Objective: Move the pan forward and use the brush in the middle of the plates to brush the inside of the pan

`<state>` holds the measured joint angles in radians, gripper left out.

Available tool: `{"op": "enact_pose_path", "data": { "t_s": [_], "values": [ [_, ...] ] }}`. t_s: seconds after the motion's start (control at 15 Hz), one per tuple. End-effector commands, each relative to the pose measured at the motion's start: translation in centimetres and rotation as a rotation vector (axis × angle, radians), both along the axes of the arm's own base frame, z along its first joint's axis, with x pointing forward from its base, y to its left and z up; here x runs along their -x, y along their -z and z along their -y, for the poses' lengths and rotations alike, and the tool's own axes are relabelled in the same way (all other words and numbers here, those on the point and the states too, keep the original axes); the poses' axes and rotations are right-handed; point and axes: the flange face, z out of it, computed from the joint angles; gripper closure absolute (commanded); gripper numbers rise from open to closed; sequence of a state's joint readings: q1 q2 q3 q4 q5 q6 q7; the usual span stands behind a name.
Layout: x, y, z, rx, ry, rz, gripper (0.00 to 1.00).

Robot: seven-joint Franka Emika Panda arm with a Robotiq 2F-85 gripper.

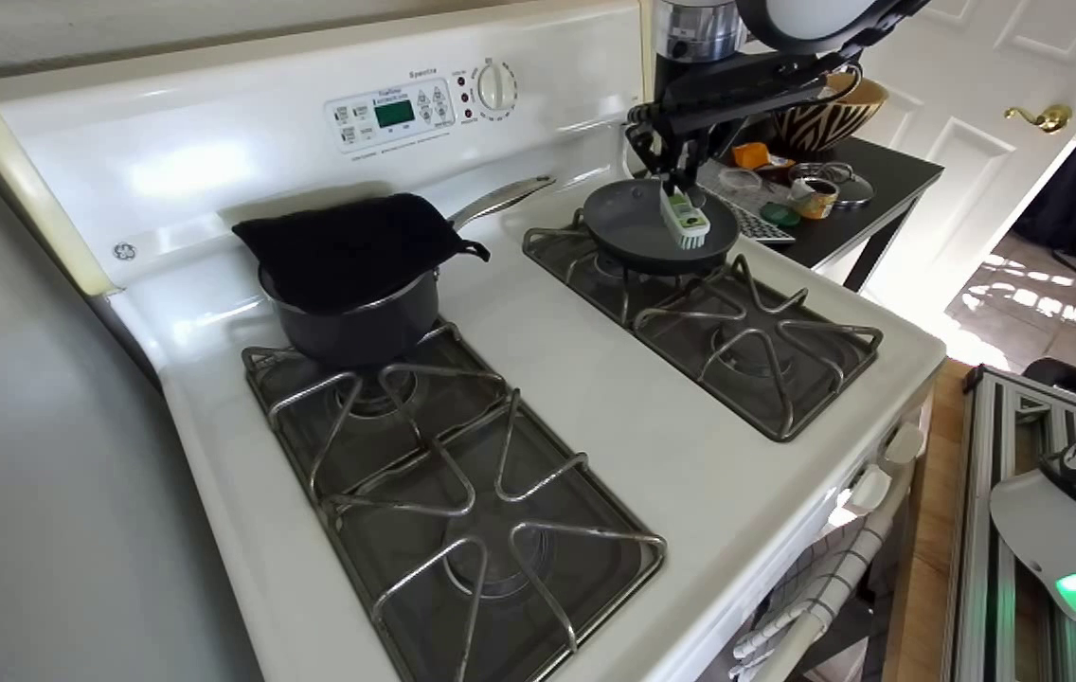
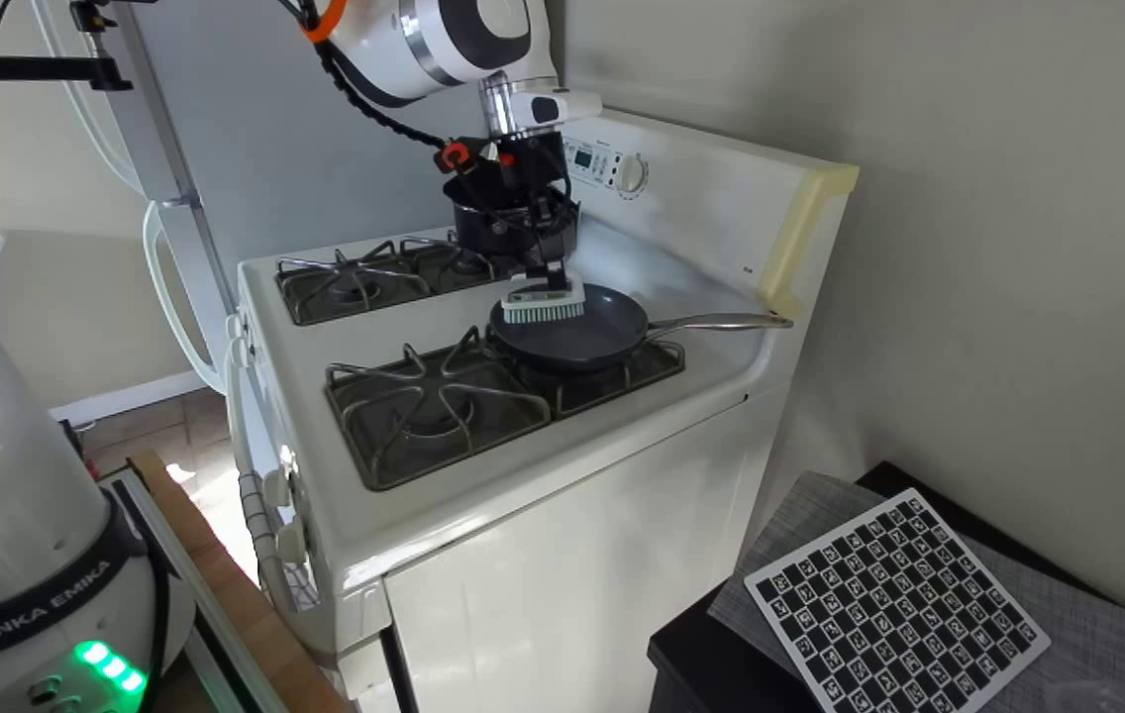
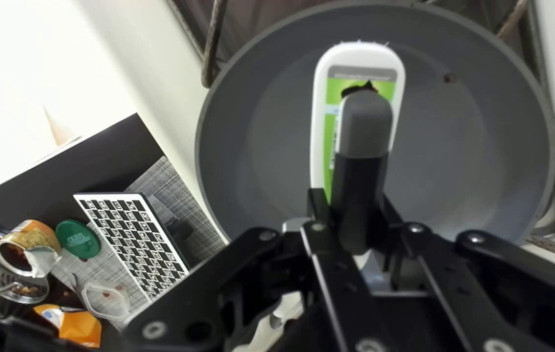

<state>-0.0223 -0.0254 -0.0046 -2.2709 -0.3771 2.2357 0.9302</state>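
The round dark-grey pan sits on the rear grate nearest the side counter; it shows in an exterior view and the wrist view. Its silver handle points toward the stove's back panel. The white-and-green brush is over the pan's inside, bristles down, also in an exterior view and the wrist view. My gripper is shut on its dark handle. I cannot tell whether the bristles touch the pan. The stove plates have wire grates.
A deeper black pot with a black cloth on top stands on the far rear grate. The stove's back panel rises behind the pan. A side counter holds a checkered board, a jar and a green lid.
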Motion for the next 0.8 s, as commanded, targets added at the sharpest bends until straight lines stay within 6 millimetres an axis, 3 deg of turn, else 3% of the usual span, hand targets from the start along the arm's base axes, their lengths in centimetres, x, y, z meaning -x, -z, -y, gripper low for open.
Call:
{"op": "enact_pose_path", "data": {
  "t_s": [0.0,0.73],
  "values": [
    [1.2,1.8,1.0,0.004,0.059,-0.028,0.96],
    [0.8,4.5,4.3,0.010,0.149,-0.041,0.96]
  ]
}}
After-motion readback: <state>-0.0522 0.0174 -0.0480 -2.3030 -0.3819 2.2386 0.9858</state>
